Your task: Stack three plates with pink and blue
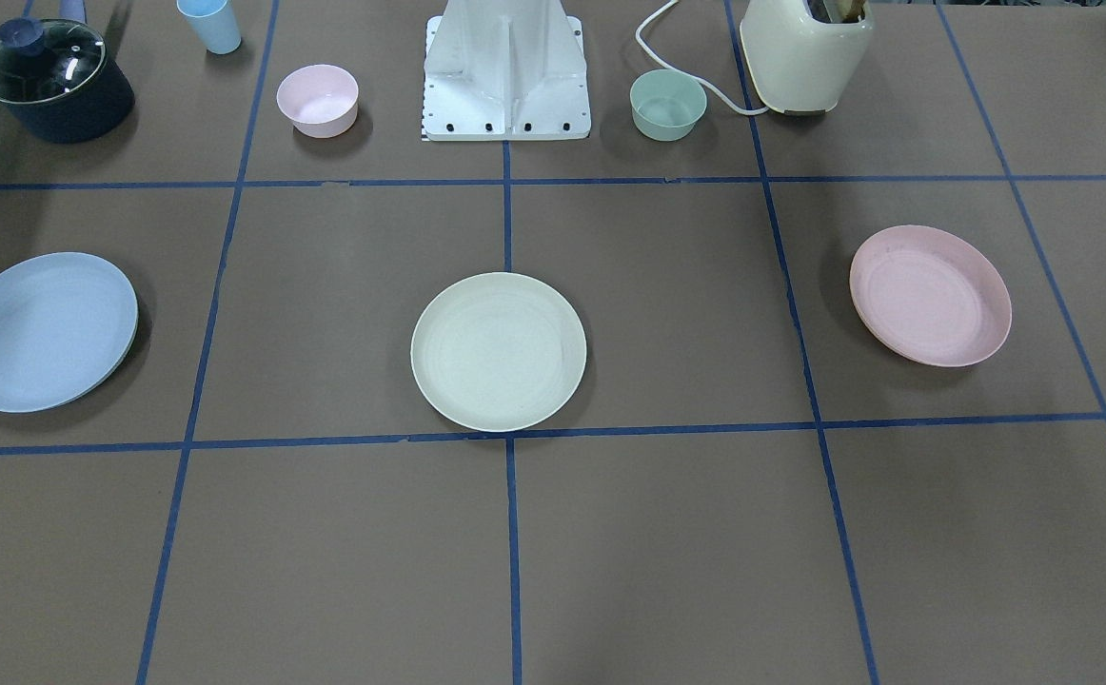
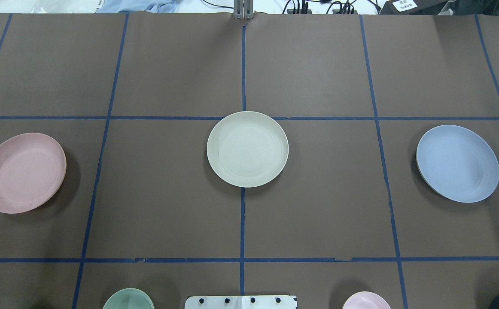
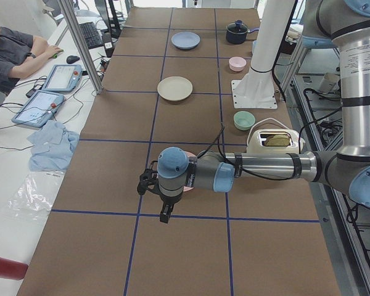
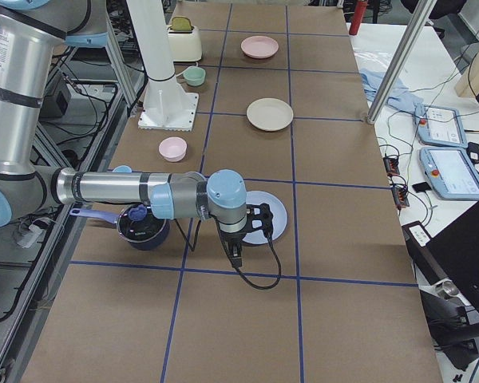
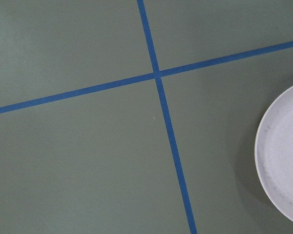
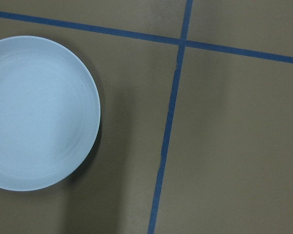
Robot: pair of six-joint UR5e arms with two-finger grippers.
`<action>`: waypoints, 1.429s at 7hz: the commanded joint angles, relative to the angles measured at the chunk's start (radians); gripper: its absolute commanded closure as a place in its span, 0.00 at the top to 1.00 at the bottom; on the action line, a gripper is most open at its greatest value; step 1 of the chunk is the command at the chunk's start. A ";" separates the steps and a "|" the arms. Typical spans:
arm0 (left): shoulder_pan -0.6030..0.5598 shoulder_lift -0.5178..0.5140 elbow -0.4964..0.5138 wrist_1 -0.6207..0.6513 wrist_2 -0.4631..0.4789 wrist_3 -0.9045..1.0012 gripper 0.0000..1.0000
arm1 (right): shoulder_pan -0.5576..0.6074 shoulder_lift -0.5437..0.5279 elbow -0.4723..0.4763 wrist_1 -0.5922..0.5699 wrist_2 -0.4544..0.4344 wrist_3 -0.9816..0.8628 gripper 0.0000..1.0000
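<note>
Three plates lie apart on the brown table. The cream plate (image 2: 247,149) is at the centre, the pink plate (image 2: 22,172) on my left side and the light blue plate (image 2: 457,163) on my right side. My left gripper (image 3: 164,214) shows only in the exterior left view, hanging above the table just past the pink plate; it is open. My right gripper (image 4: 236,257) shows only in the exterior right view, beside the blue plate (image 4: 263,215); it is open. The left wrist view catches the pink plate's edge (image 5: 283,156). The right wrist view shows the blue plate (image 6: 39,112).
Near the robot base (image 1: 505,86) stand a small pink bowl (image 1: 317,100), a mint green bowl (image 1: 668,105), a cream toaster (image 1: 805,52), a lidded dark pot (image 1: 53,81) and a blue cup (image 1: 210,24). An operator (image 3: 12,52) sits across the table.
</note>
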 commanded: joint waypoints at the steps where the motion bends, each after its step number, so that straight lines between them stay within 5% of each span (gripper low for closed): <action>1: 0.000 0.000 -0.008 -0.037 0.001 0.005 1.00 | 0.000 0.000 0.009 0.000 0.001 -0.004 1.00; 4: 0.000 0.000 -0.003 -0.175 0.022 0.001 1.00 | -0.002 0.047 0.029 0.005 0.013 0.001 1.00; 7: -0.002 0.014 0.020 -0.434 0.169 0.019 1.00 | 0.000 0.127 0.041 0.008 0.010 0.012 1.00; 8: 0.003 -0.026 0.064 -0.626 0.169 -0.027 1.00 | 0.000 0.133 0.040 0.008 0.011 0.013 1.00; 10: 0.008 -0.147 0.113 -0.692 0.159 -0.270 1.00 | 0.000 0.161 0.034 0.009 0.010 0.013 1.00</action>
